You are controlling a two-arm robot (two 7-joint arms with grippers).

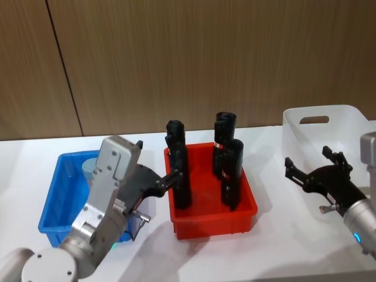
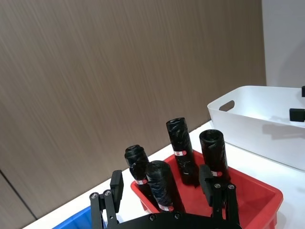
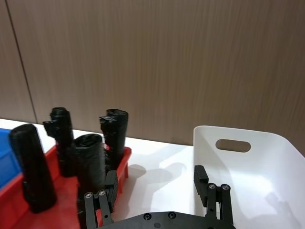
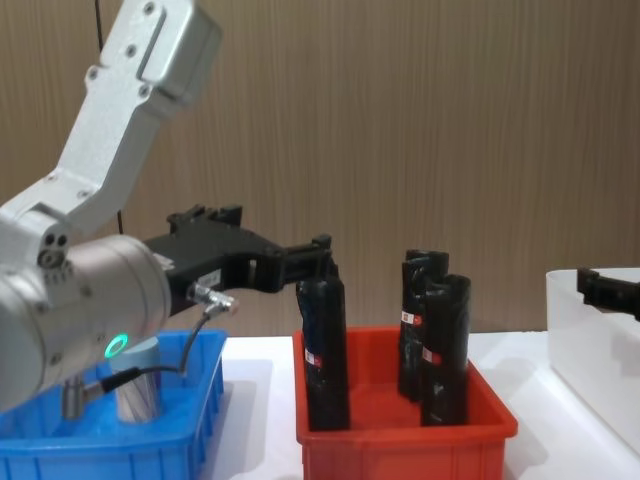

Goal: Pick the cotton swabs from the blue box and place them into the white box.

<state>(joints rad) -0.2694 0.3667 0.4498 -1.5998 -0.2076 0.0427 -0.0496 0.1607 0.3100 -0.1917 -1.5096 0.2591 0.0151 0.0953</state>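
One jar of cotton swabs with a pale lid stands in the blue box at the left, partly hidden by my left arm. The jar also shows behind the blue box's wall in the chest view. My left gripper hangs open and empty above the blue box's right edge, its fingers pointing toward the red bin. At the far right stands the white box. My right gripper is open and empty just in front of that box's left end.
A red bin sits between the two boxes and holds several tall black wrapped rolls. They rise well above its rim, close to my left gripper's fingertips. A brown wood-panel wall stands behind the white table.
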